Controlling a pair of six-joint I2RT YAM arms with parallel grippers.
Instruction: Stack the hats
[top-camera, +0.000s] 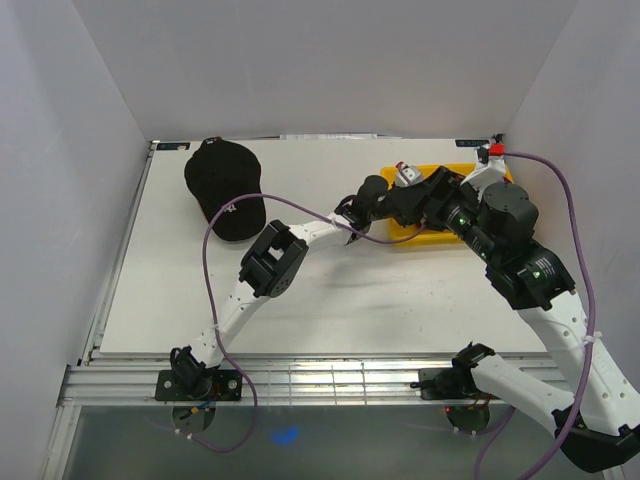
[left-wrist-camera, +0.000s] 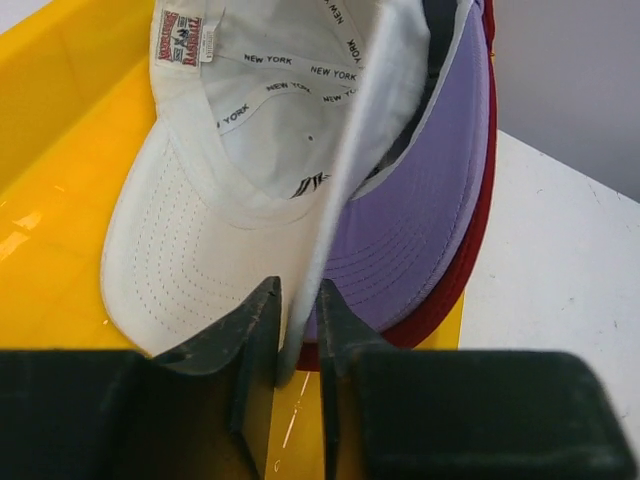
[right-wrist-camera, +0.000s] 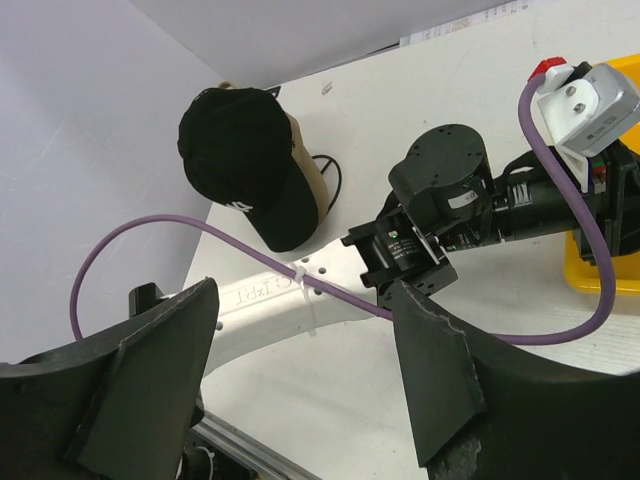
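My left fingers (left-wrist-camera: 270, 318) pinch the white cap (left-wrist-camera: 200, 230) by its edge in the tray (left-wrist-camera: 60, 150) at two o'clock, I judge to carry it onto the black cap (top-camera: 225, 185) at ten o'clock, while my right fingers (right-wrist-camera: 435, 370) hang open and empty.

Far left on the table (top-camera: 300, 300): black cap (top-camera: 222, 190) with white logo, crown up, seated over tan cap (right-wrist-camera: 308, 165), only an edge of the latter showing. In the yellow tray (left-wrist-camera: 60, 120): white cap (left-wrist-camera: 200, 230), hollow side showing with NEW YORK tape and a label inside, nested against purple cap (left-wrist-camera: 420, 220) and red cap (left-wrist-camera: 420, 325), brims aligned.
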